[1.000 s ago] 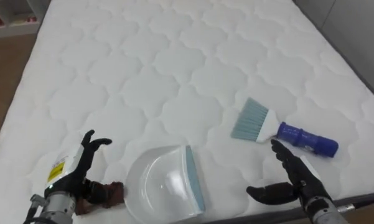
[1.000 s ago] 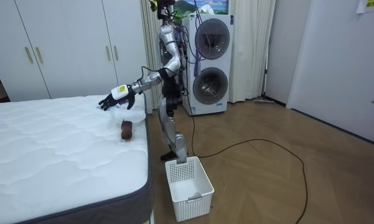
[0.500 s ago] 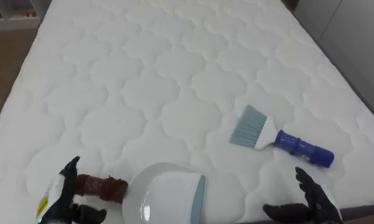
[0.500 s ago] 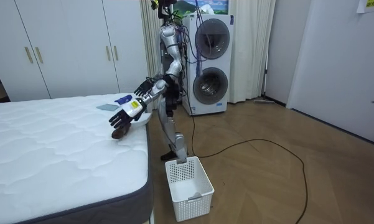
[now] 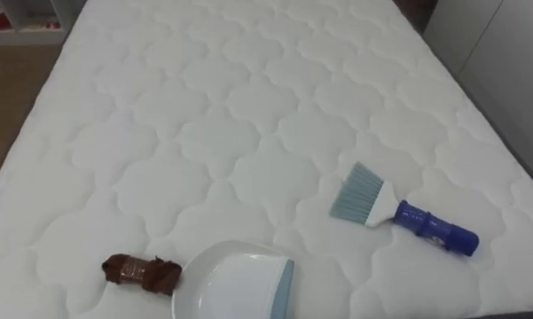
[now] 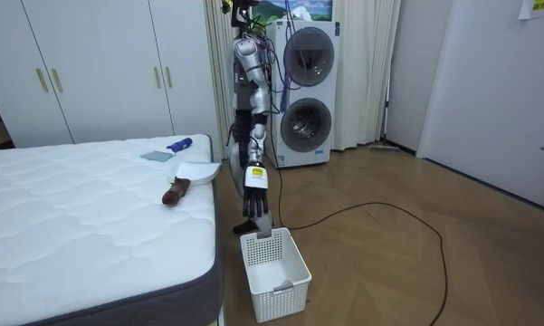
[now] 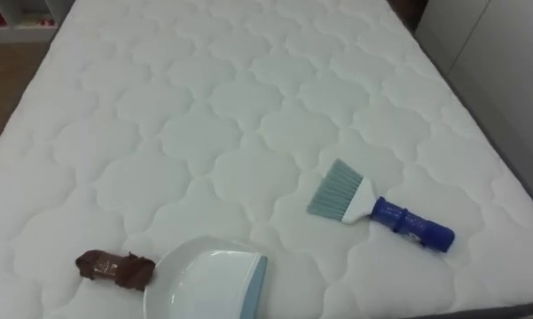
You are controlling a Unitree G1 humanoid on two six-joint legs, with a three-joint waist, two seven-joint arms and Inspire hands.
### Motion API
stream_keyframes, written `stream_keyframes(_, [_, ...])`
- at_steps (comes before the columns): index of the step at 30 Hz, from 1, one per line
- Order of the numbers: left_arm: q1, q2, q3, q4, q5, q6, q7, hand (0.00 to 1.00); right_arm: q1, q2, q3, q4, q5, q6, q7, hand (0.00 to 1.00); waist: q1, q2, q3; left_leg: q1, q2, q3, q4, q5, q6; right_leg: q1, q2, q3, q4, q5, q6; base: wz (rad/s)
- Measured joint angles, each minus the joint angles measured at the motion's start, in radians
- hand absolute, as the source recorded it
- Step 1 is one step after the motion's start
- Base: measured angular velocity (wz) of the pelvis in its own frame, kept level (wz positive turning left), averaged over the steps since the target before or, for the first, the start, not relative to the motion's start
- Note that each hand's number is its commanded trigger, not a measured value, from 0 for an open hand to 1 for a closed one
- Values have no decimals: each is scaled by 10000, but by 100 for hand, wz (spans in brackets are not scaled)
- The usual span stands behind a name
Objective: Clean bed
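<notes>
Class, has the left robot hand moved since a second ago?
Yes. The left robot hand dropped from above the mattress to beside it, above the basket.

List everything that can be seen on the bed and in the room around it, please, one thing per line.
quilted white mattress: one, white, bearing the three things below
hand brush with a blue handle: one, blue with pale blue bristles, near edge, on the robot's right
white plastic dustpan: one, white with a pale blue lip, near edge, left of the brush
crumpled brown piece of litter: one, brown, just left of the dustpan
white plastic basket: one, white, on the floor beside the bed
stacked washing machines: two, white, behind the robot
wardrobe: one, white, beyond the bed
wooden floor: one, brown
left robot hand: one, dark, open, hanging above the basket
</notes>
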Motion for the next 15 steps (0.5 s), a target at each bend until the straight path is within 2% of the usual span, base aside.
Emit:
stream_keyframes(2, [-81,-7,2,452,-75,175,-272,0,-83,30,70,332,-364,178,279,0,21,-3,-3,71,1,5,5,0,0,71,-1,0,6,2,-1,2])
stream_keyframes(3, [-131,-39,20,617,-182,325,-527,0,-118,60,114,504,-739,292,456,0,25,-38,20,111,3,18,8,-1,1,109,-2,-13,7,1,-2,0])
stream_keyframes(5, [-170,-113,7,634,-166,504,-926,0,-205,105,226,802,-1392,413,758,0,22,21,-10,123,4,43,30,-4,4,121,-5,-13,11,5,-5,0])
stream_keyframes(6, [-265,-132,-45,694,-168,646,-1205,0,-214,115,431,819,-1828,588,926,0,28,7,2,120,4,46,93,-4,4,116,-6,-17,27,6,-7,0])
stream_keyframes(7, [-321,-130,-153,708,-172,729,-1335,0,-216,119,517,821,-1968,646,1019,0,14,4,6,118,4,33,115,-4,3,121,-6,-22,29,6,-8,0])
stream_keyframes(9, [-534,-144,-800,704,-52,928,-1871,0,-250,196,765,825,-2425,789,1234,0,-34,10,13,110,3,12,124,-4,3,142,-7,-32,18,6,-8,0])
stream_keyframes(12, [-895,-240,-1214,705,483,1050,-2519,0,-336,303,801,826,-3046,818,1543,0,-181,24,11,98,2,6,130,-4,3,134,-10,-41,10,6,-8,0])
stream_keyframes(15, [-1219,-299,-1510,711,518,1058,-2983,0,-399,309,1136,818,-3529,838,1610,0,-233,55,0,82,1,35,149,-3,4,83,11,4,31,8,-10,-7])
